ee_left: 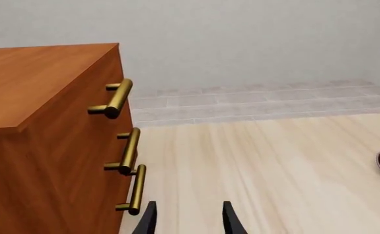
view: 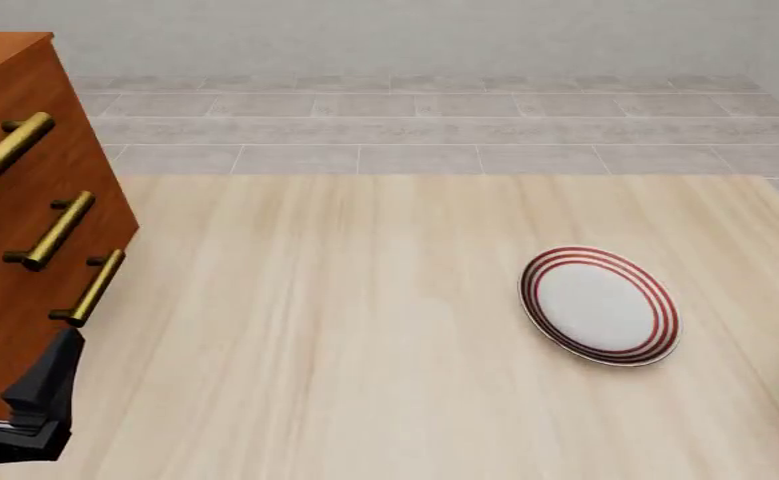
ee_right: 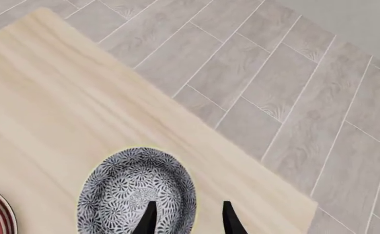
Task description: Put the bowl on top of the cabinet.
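**A:** quick count anyone? I get one cabinet [view: 29,200] with three brass handles [view: 62,230] stacked down its front, one red-ringed plate [view: 600,305], one bowl [ee_right: 137,192], all on a light wood table [view: 362,330].

**B:** same here. The cabinet's by far the biggest thing, standing at the table's left edge in the front view. The plate is well off to the cabinet's right, lying flat on the wood. The bowl sits even further right of the cabinet, past the plate; the front camera only catches a sliver at the frame edge.

**A:** and the grippers?

**B:** left gripper [ee_left: 188,219] is low, just beside the cabinet's bottom handle, fingers spread apart with nothing between them, only bare table. Right gripper [ee_right: 188,217] hangs over the bowl looking down, also spread wide. One finger shows over the patterned inside, the other outside the rim, so it straddles the wall. Can't tell if it's touching.
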